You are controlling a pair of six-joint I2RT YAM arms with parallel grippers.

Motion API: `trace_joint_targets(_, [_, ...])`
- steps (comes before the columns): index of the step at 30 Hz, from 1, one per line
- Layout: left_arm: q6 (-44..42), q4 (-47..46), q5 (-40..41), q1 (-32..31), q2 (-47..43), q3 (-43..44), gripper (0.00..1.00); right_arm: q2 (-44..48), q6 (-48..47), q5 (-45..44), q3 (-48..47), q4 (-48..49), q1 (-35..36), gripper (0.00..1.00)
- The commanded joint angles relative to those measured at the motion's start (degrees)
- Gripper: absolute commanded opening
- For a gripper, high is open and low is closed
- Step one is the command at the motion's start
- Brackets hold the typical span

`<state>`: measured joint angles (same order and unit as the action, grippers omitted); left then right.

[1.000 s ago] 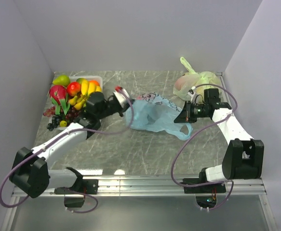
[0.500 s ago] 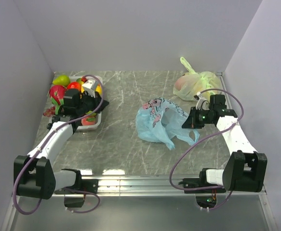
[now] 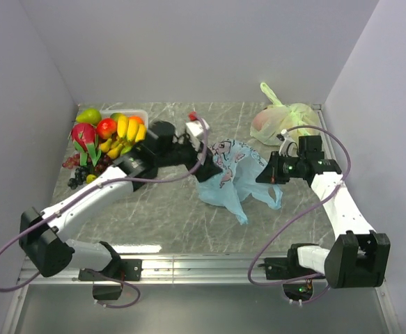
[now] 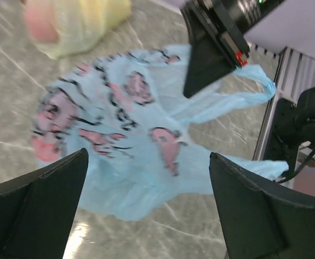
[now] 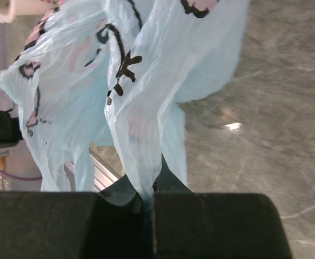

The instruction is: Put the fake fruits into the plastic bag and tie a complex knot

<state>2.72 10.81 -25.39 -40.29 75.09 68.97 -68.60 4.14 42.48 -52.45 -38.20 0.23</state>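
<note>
Bag (image 3: 234,177) lies crumpled in the middle of the frame. The right gripper (image 5: 149,199) pinches its edge tight. Left gripper (image 4: 149,156) hangs over it, fingers spread wide, empty. Fruits (image 3: 108,136) sit far back, upper left – I think filling is underway; next, grab the bag.

At the bottom centre, the right end effector (image 5: 149,200) pinches a fold of the light-blue plastic bag (image 5: 119,81). The bag's dark and pink print fills the upper left; grey marbled worktop (image 5: 276,124) shows on the right.
</note>
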Motion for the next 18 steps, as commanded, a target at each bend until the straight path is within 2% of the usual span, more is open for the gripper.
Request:
trace_joint_targets(1, [4.1,-4.0,11.2,-6.5,3.2,-1.0,0.99,2.0,4.6,0.4,-1.5,3.0,1.5,0.0])
trace_joint_targets(2, [4.4,-4.6,12.8,-9.0,4.3,-0.5,0.99,2.0,4.9,0.4,-1.8,2.8,2.0,0.0])
trace_joint_targets(5, [6.9,-5.4,18.3,-11.0,9.1,2.7,0.99,2.2,5.2,0.2,-2.1,2.2,2.7,0.0])
trace_joint_targets(6, [7.1,-5.0,23.5,-11.9,10.3,3.3,0.99,2.3,4.3,0.6,-2.5,1.7,2.9,0.0])
trace_joint_targets(10, [7.2,-1.1,34.8,-11.3,18.0,5.6,0.99,1.7,-1.8,5.1,-6.0,-5.5,3.1,0.0])
trace_joint_targets(11, [6.9,-0.5,35.4,-9.6,19.6,5.6,0.99,1.3,-6.5,7.9,-7.0,-10.0,3.2,0.0])
trace_joint_targets(12, [7.6,-0.1,35.4,-8.1,19.6,5.5,0.99,0.8,-9.0,9.2,-7.8,-10.1,3.1,0.0])
trace_joint_targets(13, [8.3,0.5,30.6,-6.2,20.6,5.6,0.98,0.1,-11.2,9.9,-9.2,-14.7,3.1,0.0])
trace_joint_targets(14, [9.0,2.4,27.1,-1.4,21.1,5.6,0.88,-0.4,-13.5,10.7,-9.9,-16.8,3.0,0.0])
trace_joint_targets(15, [10.1,3.2,24.2,0.9,21.4,5.8,0.59,-0.7,-18.5,10.7,-10.3,-19.0,2.9,0.0])
trace_joint_targets(16, [9.9,3.7,19.5,3.4,21.8,5.8,0.48,-0.9,-21.0,10.8,-10.5,-22.1,2.2,0.0])
trace_joint_targets(17, [8.9,4.3,8.9,7.9,21.9,5.9,0.35,-0.9,-21.5,10.3,-10.7,-22.2,1.7,0.0])
trace_joint_targets(18, [5.4,6.9,2.9,10.0,21.9,6.3,0.09,-1.1,-25.5,9.1,-11.1,-24.5,1.1,0.0])
